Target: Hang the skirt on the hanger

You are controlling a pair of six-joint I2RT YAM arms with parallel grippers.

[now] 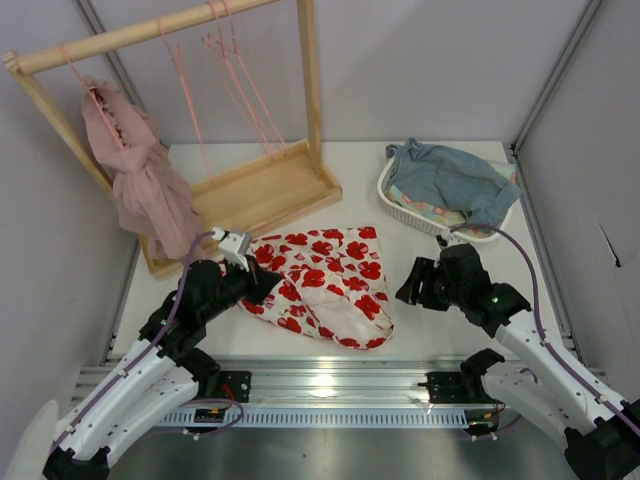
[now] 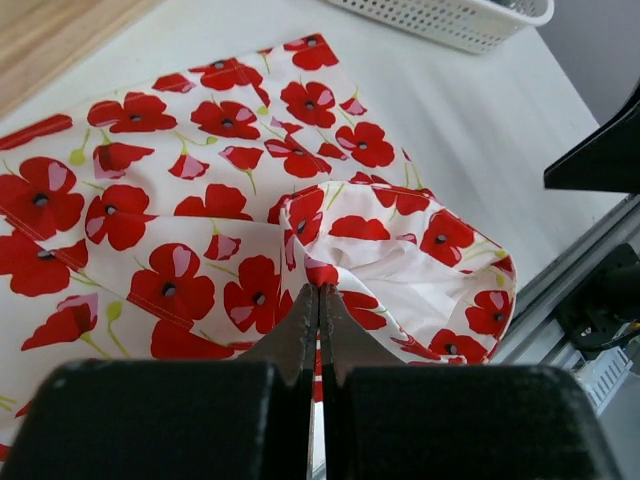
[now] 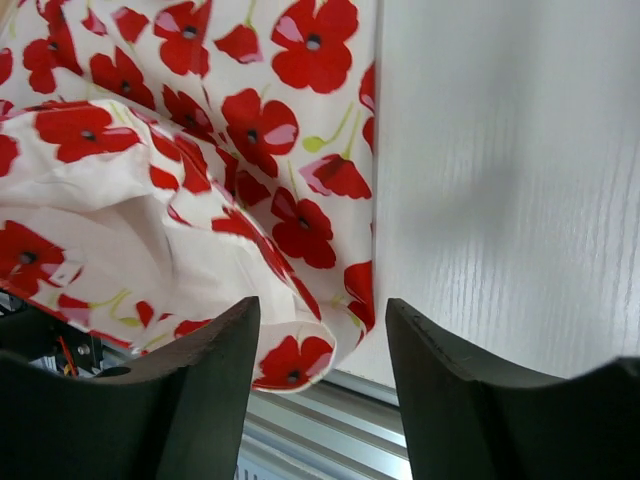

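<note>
Top external view: the skirt point(image 1: 330, 275) lies crumpled on the table point(image 1: 360, 180), near the middle and towards 6 o'clock, between the two arms. The left gripper point(image 1: 266, 286) sits at the skirt's 9 o'clock edge. In the left wrist view its fingers point(image 2: 300, 335) are pressed together, with a raised fold of the skirt point(image 2: 200, 200) pinched at their tips. The right gripper point(image 1: 410, 285) is just beside the skirt's 3 o'clock edge. In the right wrist view its fingers point(image 3: 200, 370) stand apart, hold nothing, and have the hem of the skirt point(image 3: 250, 130) lying below the gap. A hanger point(image 1: 183, 70) hangs among others alike from the rail of the rack point(image 1: 255, 190) at 10 o'clock, well apart from the skirt. A basket point(image 1: 400, 212) of cloth stands at 2 o'clock.
</note>
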